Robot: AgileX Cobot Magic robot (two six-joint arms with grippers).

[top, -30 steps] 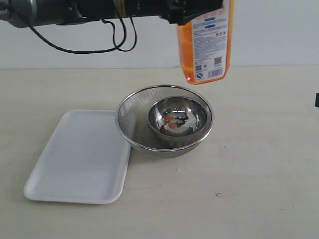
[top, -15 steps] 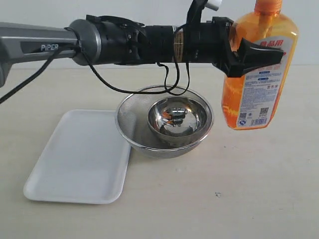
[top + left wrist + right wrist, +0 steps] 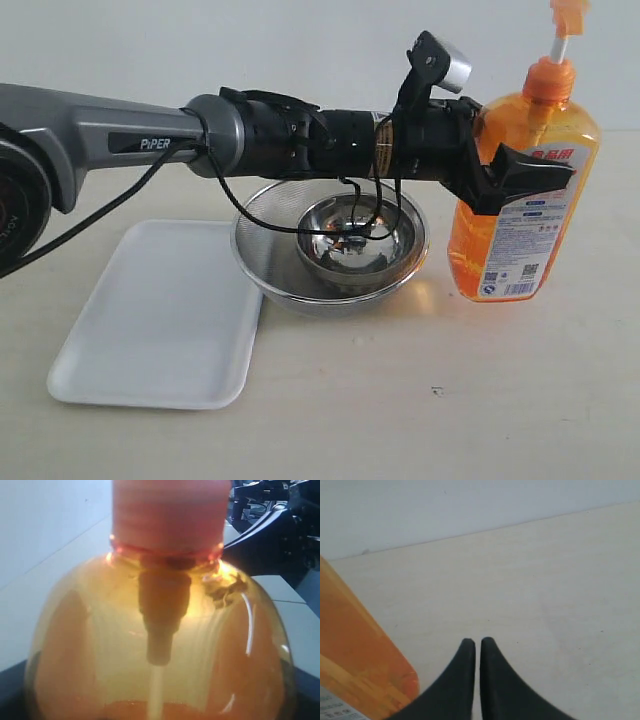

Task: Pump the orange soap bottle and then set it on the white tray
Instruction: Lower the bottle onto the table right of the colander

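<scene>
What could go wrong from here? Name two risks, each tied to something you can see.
1. The strainer bowl stands between the orange soap bottle and the white tray; a low carry by the left gripper could knock it.
2. The arm's cable dangles by the bowl's rim and might snag it.

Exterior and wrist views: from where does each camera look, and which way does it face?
Exterior view: above the table, looking down; left arm, left gripper holding the orange soap bottle.
Left wrist view: pressed close to the bottle's neck; gripper not clear.
Right wrist view: faces the table; shut right gripper.
All three share the bottle.
</scene>
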